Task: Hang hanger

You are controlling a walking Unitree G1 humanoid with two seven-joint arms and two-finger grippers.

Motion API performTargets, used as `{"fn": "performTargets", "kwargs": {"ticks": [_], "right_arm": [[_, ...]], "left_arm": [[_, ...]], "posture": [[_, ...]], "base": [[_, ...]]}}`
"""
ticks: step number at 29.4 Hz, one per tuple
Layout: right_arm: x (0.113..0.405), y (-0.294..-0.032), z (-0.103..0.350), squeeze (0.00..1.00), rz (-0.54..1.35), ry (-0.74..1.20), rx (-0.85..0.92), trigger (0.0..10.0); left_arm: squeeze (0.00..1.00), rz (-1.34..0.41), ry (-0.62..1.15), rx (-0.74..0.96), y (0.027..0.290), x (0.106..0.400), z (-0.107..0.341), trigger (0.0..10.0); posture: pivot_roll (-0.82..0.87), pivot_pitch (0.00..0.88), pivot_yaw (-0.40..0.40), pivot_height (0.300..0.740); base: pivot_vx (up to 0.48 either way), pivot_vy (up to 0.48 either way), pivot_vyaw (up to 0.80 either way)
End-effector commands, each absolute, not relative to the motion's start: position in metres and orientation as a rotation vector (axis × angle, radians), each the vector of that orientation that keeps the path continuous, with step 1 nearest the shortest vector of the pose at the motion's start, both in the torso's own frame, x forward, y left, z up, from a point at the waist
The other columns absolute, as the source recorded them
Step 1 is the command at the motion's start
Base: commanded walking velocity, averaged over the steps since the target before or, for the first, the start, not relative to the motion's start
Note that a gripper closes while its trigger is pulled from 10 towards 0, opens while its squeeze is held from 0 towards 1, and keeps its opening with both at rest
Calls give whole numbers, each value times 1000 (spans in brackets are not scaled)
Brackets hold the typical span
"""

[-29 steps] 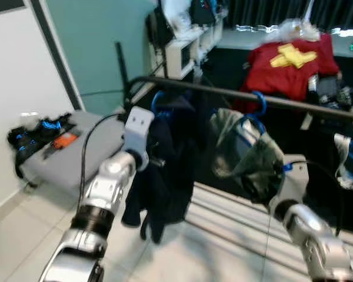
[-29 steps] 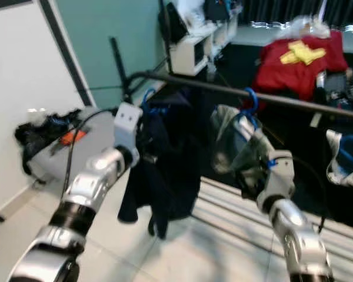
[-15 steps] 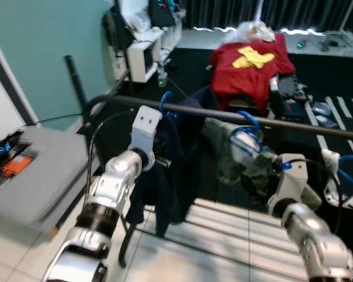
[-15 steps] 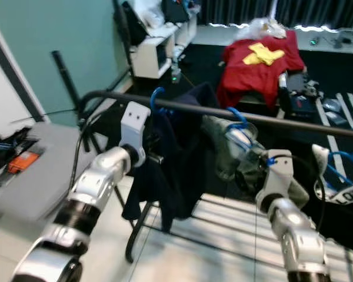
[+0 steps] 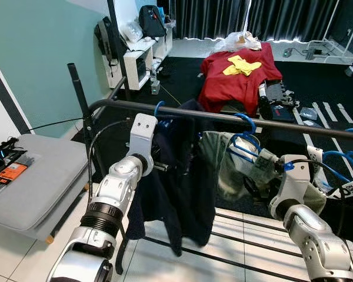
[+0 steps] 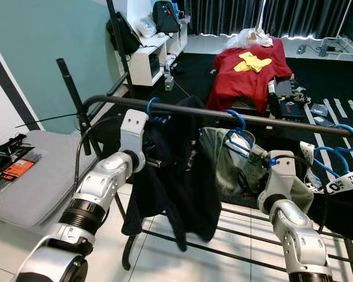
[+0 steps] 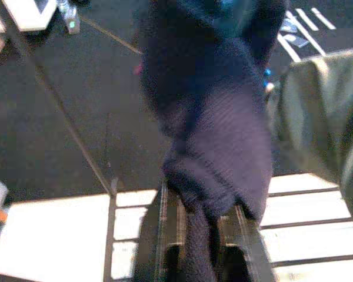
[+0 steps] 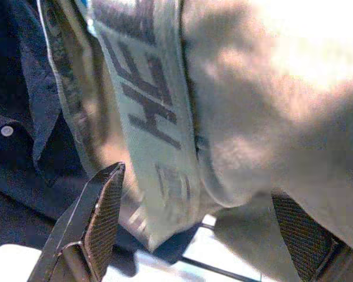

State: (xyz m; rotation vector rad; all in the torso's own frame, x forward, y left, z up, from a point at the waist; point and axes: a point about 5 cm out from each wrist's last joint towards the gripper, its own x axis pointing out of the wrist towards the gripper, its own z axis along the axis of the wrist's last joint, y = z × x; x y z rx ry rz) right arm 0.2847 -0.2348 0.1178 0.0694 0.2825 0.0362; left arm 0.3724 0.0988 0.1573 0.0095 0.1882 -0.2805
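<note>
Black clothes rail (image 5: 223, 116), horizontal bar on an upright post, standing on a pale tiled floor (image 5: 12, 252). Hung on it, from the robot's left: a blue hanger (image 5: 158, 110) carrying a dark navy garment (image 5: 182, 176), its hook over the bar; a second blue hanger (image 5: 245, 123) carrying an olive-green garment (image 5: 223, 167), hook likewise over the bar; a third blue hanger (image 6: 348, 141) at the far right with a white lettered item (image 6: 335, 183). Left claw (image 7: 203, 235): raised to the navy garment just below the bar, fingers (image 7: 167, 229) clamped on a fold of the dark knit cloth that hangs between them. Right claw (image 8: 194, 217): raised to the lower part of the olive-green garment, fingers (image 8: 94, 217) spread wide apart with the cloth and a pale lettered band (image 8: 147, 111) lying between them, not pinched. Left of the rail: grey cushioned bench (image 5: 41, 182) bearing a small orange item (image 5: 12, 171) and dark gear. Behind the rail: red garment (image 5: 238, 76) with a yellow patch, spread over dark furniture; white shelf unit (image 5: 135, 59) against a teal wall (image 5: 41, 53); black backpack (image 5: 150, 13) on top; dark curtains (image 5: 270, 17) at the back.
</note>
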Motion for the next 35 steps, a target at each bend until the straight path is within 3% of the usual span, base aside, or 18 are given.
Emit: {"fn": "performTargets", "kwargs": {"ticks": [1, 14, 16, 20, 31, 32, 33, 34, 35], "right_arm": [[284, -233, 119, 0, 40, 287, 64, 10000], [286, -231, 120, 0, 52, 288, 58, 10000], [285, -231, 120, 0, 55, 287, 57, 10000], [283, -233, 120, 0, 63, 264, 75, 10000], [284, -236, 118, 0, 58, 266, 66, 10000], [284, -236, 118, 0, 57, 266, 64, 10000], [284, -236, 118, 0, 57, 266, 64, 10000], [285, -236, 118, 0, 56, 265, 63, 10000], [285, -235, 119, 0, 57, 264, 63, 10000]], "left_arm": [[1000, -264, 278, -36, 101, 370, 142, 10000], [1000, -329, 250, -118, 97, 367, 139, 10000], [1000, -320, 199, -127, 103, 366, 142, 10000], [1000, -184, 49, -164, 147, 359, 150, 10000], [1000, -234, -82, -118, 174, 320, 155, 10000], [839, -269, -110, -85, 176, 316, 161, 10000], [839, -269, -110, -85, 176, 316, 161, 10000], [0, -286, -141, -41, 181, 314, 168, 10000], [0, -278, -166, -9, 187, 316, 175, 10000]], "posture": [[-139, 7, 35, 740], [-139, 6, 31, 740], [-135, 2, 27, 740], [-123, 5, 23, 740], [-97, 12, 11, 740], [-95, 11, 12, 740], [-95, 11, 12, 740], [-94, 11, 12, 740], [-92, 11, 12, 740]], "base": [[0, 0, 0], [0, 0, 0], [0, 0, 0], [0, 0, 0], [0, 0, 0], [0, 0, 0], [0, 0, 0], [0, 0, 0], [0, 0, 0]]}}
